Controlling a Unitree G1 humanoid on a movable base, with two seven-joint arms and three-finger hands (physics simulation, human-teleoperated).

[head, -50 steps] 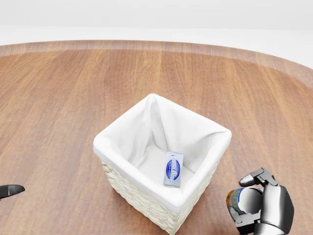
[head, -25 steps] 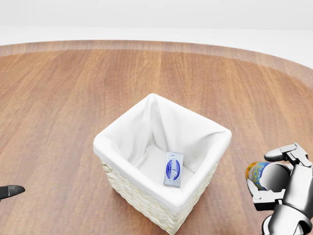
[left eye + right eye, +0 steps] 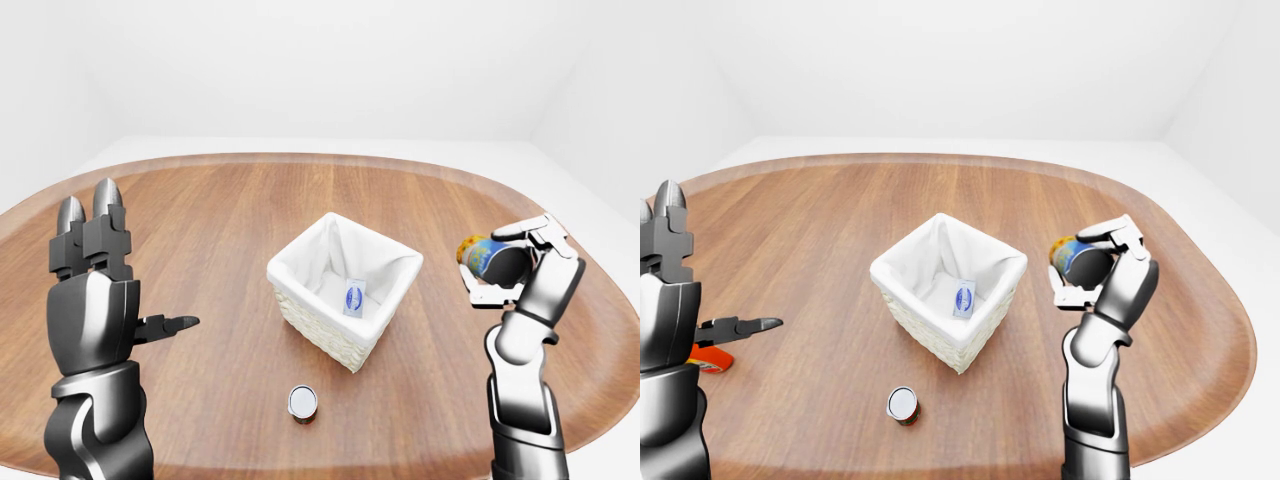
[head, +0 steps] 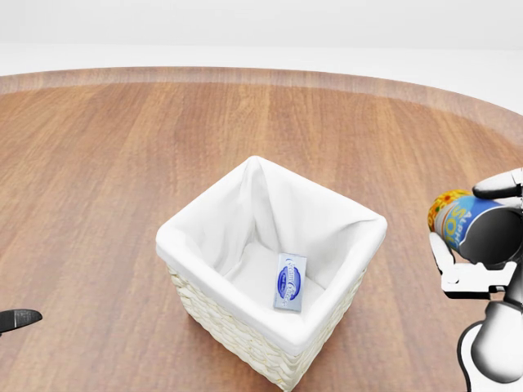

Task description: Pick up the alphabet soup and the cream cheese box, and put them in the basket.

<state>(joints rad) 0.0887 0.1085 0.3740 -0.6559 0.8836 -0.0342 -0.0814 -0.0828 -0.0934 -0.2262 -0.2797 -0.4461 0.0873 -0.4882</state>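
The alphabet soup can [image 4: 462, 222], blue and yellow, lies on its side in my right hand [image 4: 482, 237], whose fingers are shut round it. It hangs in the air to the right of the basket and above the table. The white-lined wicker basket [image 4: 211, 280] stands mid-table. The cream cheese box [image 4: 290, 282], pale with a blue oval, lies flat on the basket's floor. My left hand [image 3: 130, 270] is raised at the left of the left-eye view, fingers spread and holding nothing.
A small can with a pale lid [image 3: 302, 402] stands upright on the wooden table [image 3: 210, 230] below the basket. An orange-red object [image 3: 708, 357] shows partly behind my left hand. The rounded table edge runs close to my right arm.
My right hand has lifted the soup can up and to the right in the head view. Basket, cream cheese box and left hand are unmoved.
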